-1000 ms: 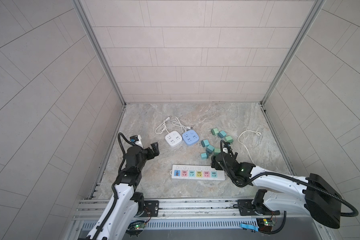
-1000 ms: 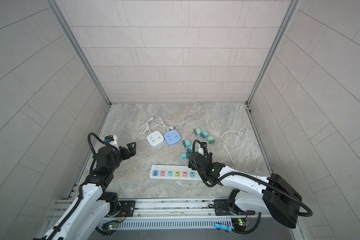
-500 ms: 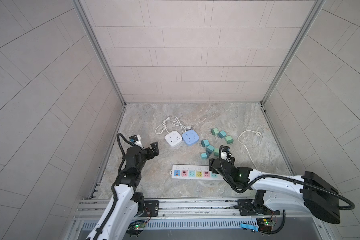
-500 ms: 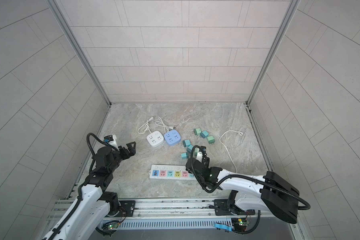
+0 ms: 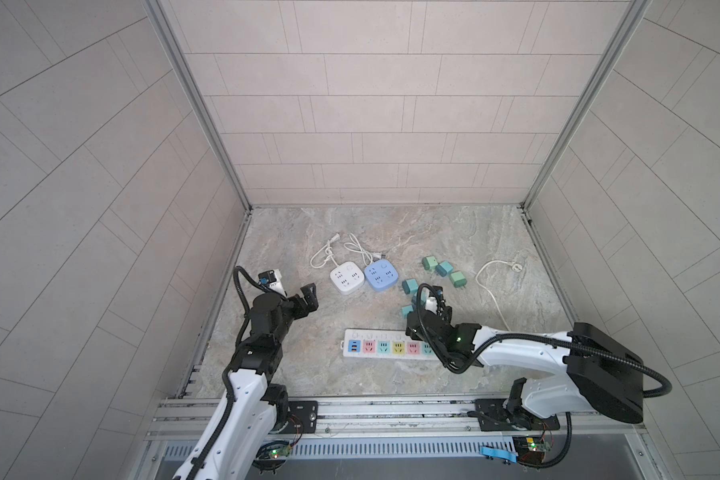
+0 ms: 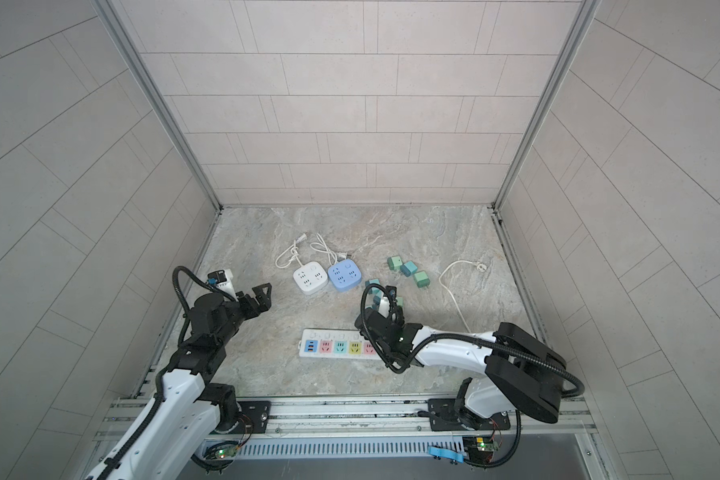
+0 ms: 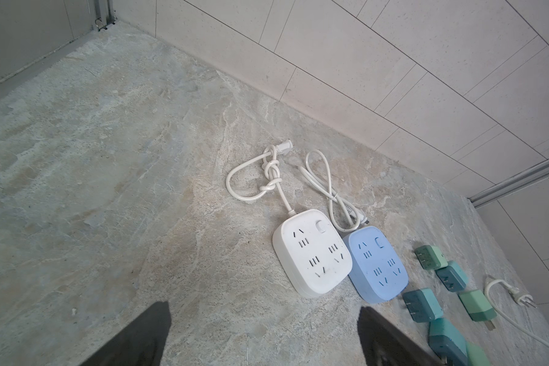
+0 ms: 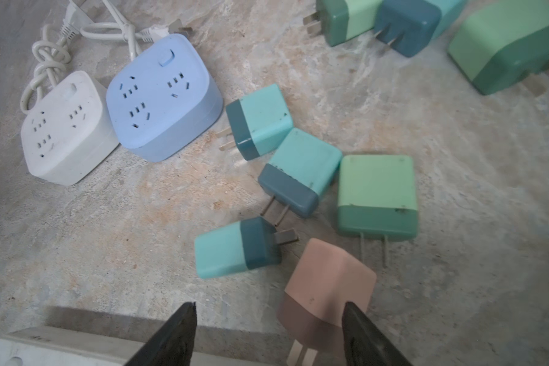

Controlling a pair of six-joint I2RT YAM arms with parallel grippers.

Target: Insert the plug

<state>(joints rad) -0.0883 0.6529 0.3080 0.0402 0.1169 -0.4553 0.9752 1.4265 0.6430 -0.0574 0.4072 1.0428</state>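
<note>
A pink plug [image 8: 327, 285] stands tilted between the jaws of my right gripper [image 8: 268, 304], its prongs pointing down at the edge of the white power strip [image 8: 45, 348]. The plug lies against one finger, and a wide gap separates it from the other, so the gripper is open. In both top views the right gripper [image 5: 435, 297] [image 6: 391, 297] hovers over the right end of the strip [image 5: 385, 348] [image 6: 337, 347], which has coloured sockets, and it hides the plug. My left gripper [image 5: 308, 297] [image 7: 263, 307] hangs open and empty over bare floor at the left.
Several teal and green plugs [image 5: 410, 286] [image 8: 257, 122] lie scattered behind the strip. A white square outlet [image 5: 347, 280] and a blue one [image 5: 381, 276] sit further back with coiled cords. The strip's white cable [image 5: 491, 286] trails off to the right.
My right arm has shifted a little left, toward the strip's right end, and its jaws have narrowed. The left arm has not moved.
</note>
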